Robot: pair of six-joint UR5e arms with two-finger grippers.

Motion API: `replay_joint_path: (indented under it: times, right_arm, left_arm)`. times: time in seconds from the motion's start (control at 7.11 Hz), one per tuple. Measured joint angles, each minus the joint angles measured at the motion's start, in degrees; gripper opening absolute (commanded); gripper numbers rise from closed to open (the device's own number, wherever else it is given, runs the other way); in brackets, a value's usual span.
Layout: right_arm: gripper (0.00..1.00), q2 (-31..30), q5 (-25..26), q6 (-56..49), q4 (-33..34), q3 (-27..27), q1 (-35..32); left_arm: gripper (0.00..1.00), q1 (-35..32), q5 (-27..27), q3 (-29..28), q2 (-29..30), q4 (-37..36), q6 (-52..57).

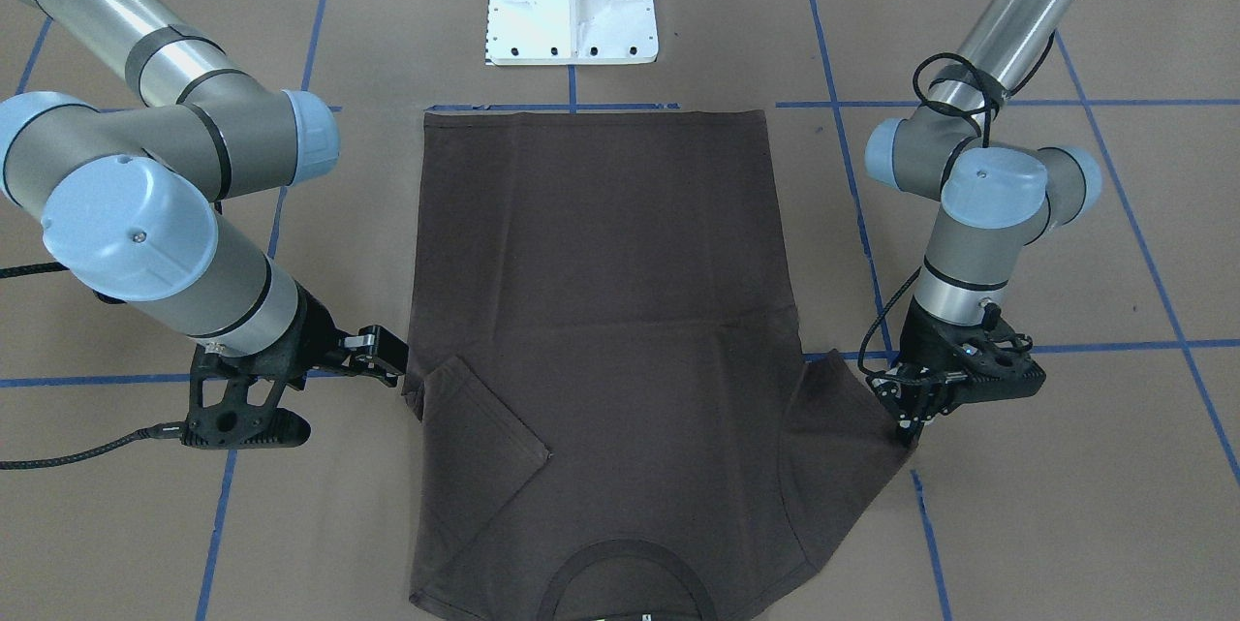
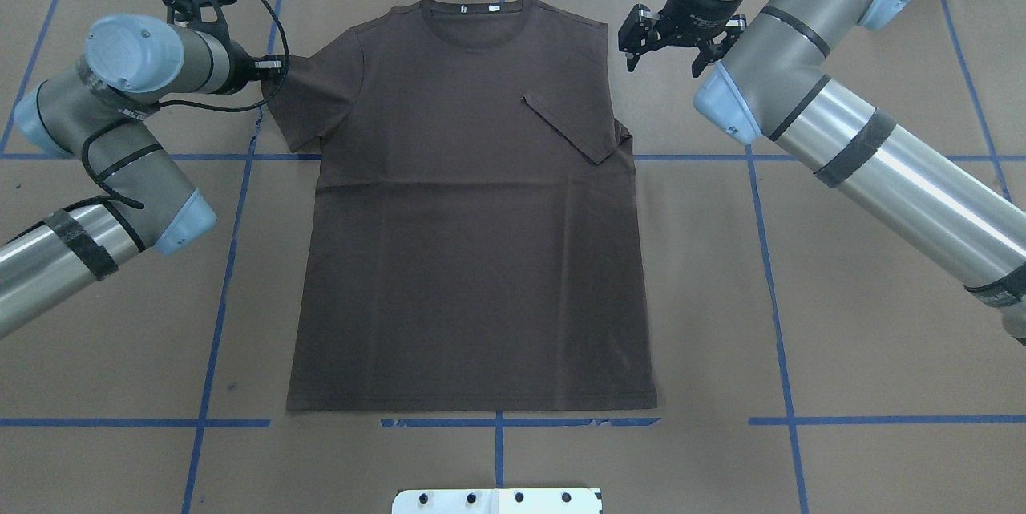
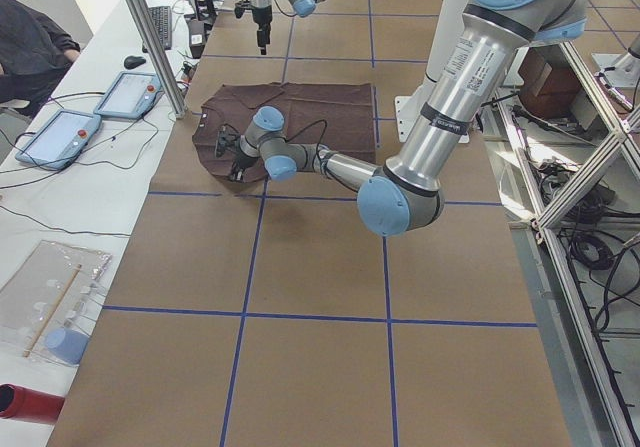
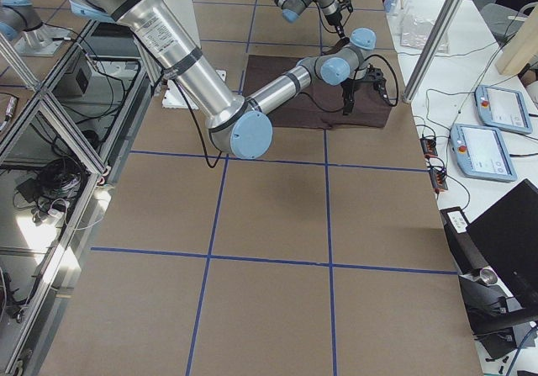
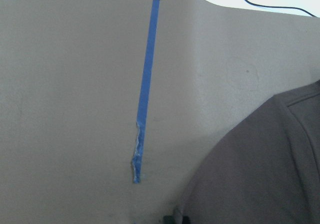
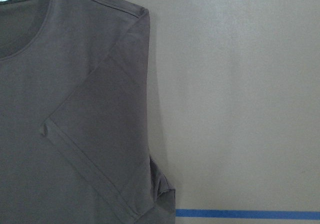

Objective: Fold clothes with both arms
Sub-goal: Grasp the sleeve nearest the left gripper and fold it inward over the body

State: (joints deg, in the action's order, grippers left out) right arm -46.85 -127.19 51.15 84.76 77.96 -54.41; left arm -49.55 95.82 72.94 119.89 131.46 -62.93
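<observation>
T-shirt (image 2: 465,257) lies flat mid-desk (image 2: 842,337), long axis running straight away from the robot, collar (image 2: 473,13) far, hem by the white base (image 1: 572,1). Right sleeve (image 2: 573,125) is folded in, left sleeve (image 2: 313,97) spread. Right fingers (image 2: 631,45) hover apart beside the shoulder; left fingers (image 2: 271,65) sit at the sleeve's edge, closed on the cloth.

No legible text
Marks on the T-shirt's (image 2: 465,217) white neck tag (image 2: 490,9), top centre overhead, cannot be read.
</observation>
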Motion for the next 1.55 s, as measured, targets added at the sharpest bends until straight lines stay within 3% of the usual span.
replay_joint_path:
  times: [0.42,0.98,1.27,1.55]
  right_arm:
    - [1.00,0.0,0.3,-0.1,-0.1,0.0,0.1]
    - [1.00,-0.4,0.8,-0.1,-0.2,0.0,0.6]
    - [1.00,-0.5,0.8,-0.1,-0.2,0.0,0.7]
    - [1.00,-0.5,0.9,-0.1,-0.3,0.0,0.9]
  left_arm:
    - [0.00,1.3,0.1,0.3,4.7,-5.7,-2.7]
    - [0.00,7.9,-0.1,-0.3,11.2,-10.1,-15.9]
    - [0.00,10.3,-0.4,-6.8,18.5,-10.5,-20.3]
    - [0.99,10.7,-0.5,-10.8,21.1,-10.1,-20.9]
